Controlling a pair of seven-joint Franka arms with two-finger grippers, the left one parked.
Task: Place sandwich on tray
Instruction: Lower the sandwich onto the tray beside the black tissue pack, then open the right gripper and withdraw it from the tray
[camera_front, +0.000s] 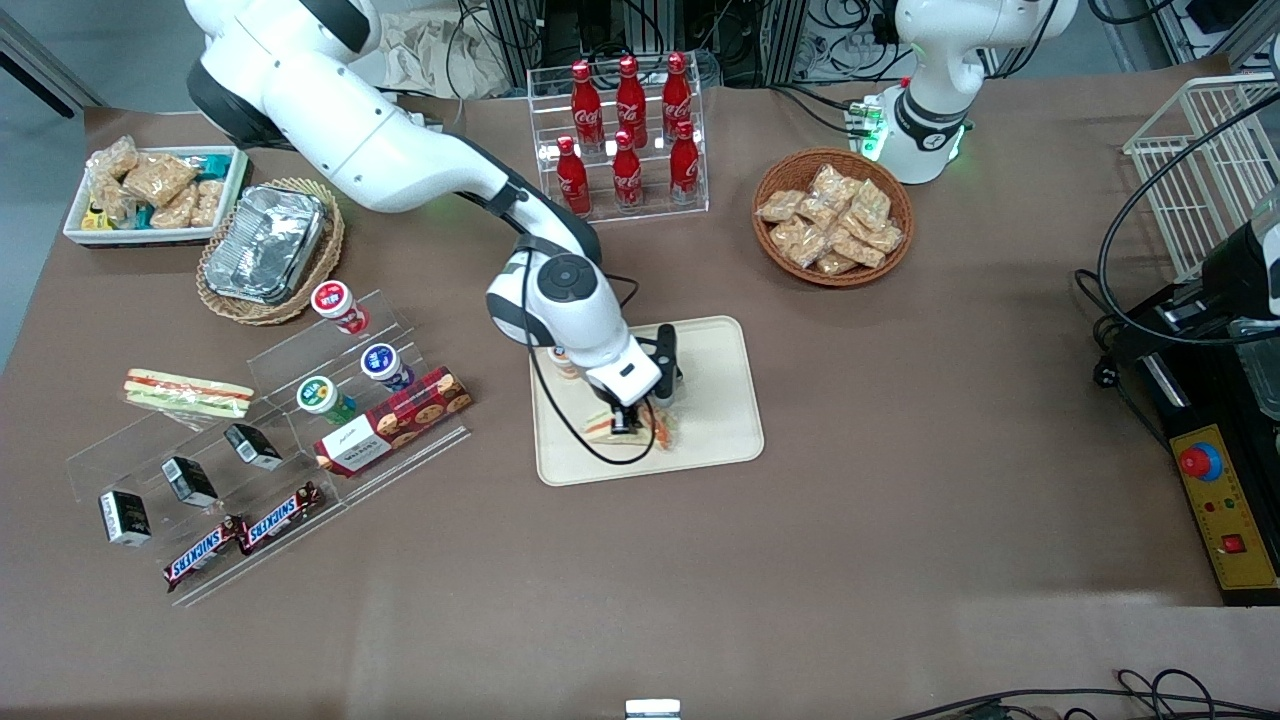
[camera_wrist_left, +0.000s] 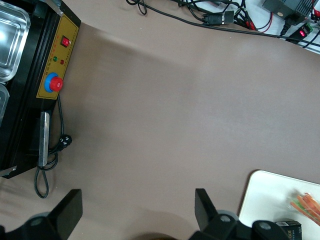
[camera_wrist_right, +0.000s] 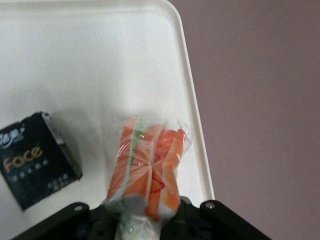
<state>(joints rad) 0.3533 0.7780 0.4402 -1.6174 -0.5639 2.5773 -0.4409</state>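
the sandwich (camera_wrist_right: 147, 165), a clear-wrapped wedge with orange-red and green filling showing at its cut edge, sits pinched between the fingers of the right arm's gripper (camera_front: 632, 420), which are closed narrow on its wrapped end. gripper is low over the cream tray (camera_front: 720, 440), over the part nearer the front camera; the sandwich pokes out from under it and looks to be at or just above the tray floor, contact not certain. beside the sandwich on the tray, just off the gripper, lies a small black tissue pack marked "face" (camera_wrist_right: 37, 157), apart from the wrap. the tray rim (camera_wrist_right: 196, 125) runs close past the sandwich tip, bare brown table (camera_wrist_right: 265, 110) outside it. judgement: carry is essentially done, sandwich is inside the tray bounds; what is left is to settle it flat, let go and lift clear. well away from the gripper, toward the working arm's end, a second wrapped sandwich (camera_front: 188, 392) lies on the acrylic display steps (camera_front: 270, 440), untouched.
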